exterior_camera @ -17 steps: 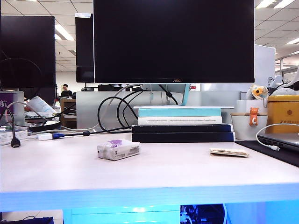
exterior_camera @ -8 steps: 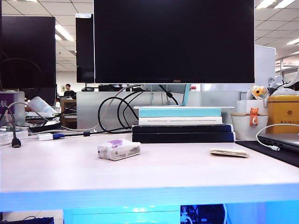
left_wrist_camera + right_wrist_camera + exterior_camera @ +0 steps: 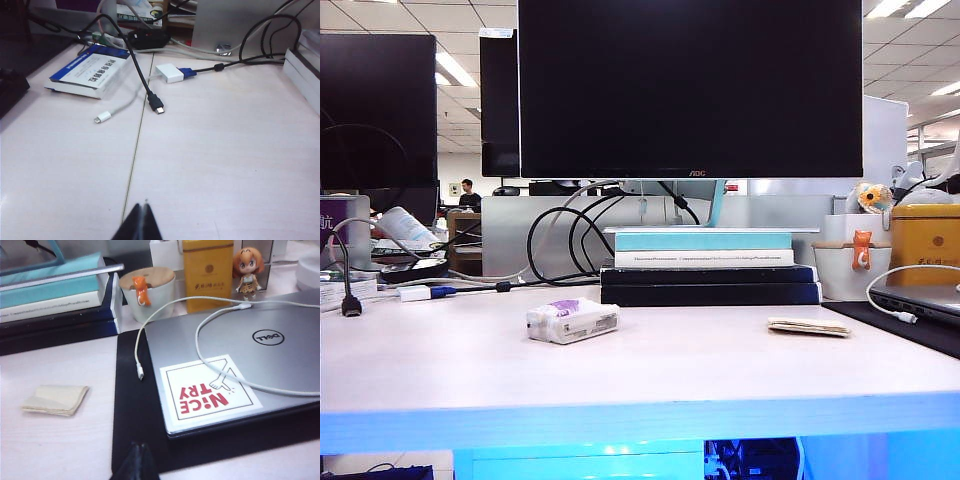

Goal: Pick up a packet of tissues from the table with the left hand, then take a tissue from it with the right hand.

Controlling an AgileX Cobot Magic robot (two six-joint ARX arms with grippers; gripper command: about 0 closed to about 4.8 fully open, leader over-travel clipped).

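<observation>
In the exterior view we see the packet of tissues (image 3: pixel 573 321) lying on the pale wood-grain table (image 3: pixel 700 370), left of centre: a soft, squarish pack in whitish clear wrap with a purple patch on top. Well to its right lies the tissue (image 3: pixel 809 326), a thin beige folded sheet, flat on the table. Behind them a stack of books (image 3: pixel 708 266) sits under a big black monitor (image 3: pixel 690 88) marked "AOC". Neither arm shows in this view.

In the left wrist view we find the left gripper (image 3: pixel 142 225) as a black wedge tip, its fingers pressed together and holding nothing, above bare table. Farther off lie a blue-and-white box (image 3: pixel 91 71) with print too small to read, a black cable plug (image 3: pixel 156 105), a white cable end (image 3: pixel 103 118) and a white adapter (image 3: pixel 171 73) with a blue plug.

In the right wrist view the right gripper (image 3: pixel 136 462) likewise shows pointed black fingers pressed together, empty, over the edge of a black mat (image 3: pixel 135 405). On the mat rests a silver Dell laptop (image 3: pixel 235 360) with a "NICE TRY" sticker (image 3: pixel 207 392) in red and a white cable (image 3: pixel 200 340) looped over it. The folded tissue lies on the table beside the mat, apart from the gripper. Behind stand a white cup (image 3: pixel 149 292), a yellow tin (image 3: pixel 207 275) and a small orange-haired figurine (image 3: pixel 247 269).
</observation>
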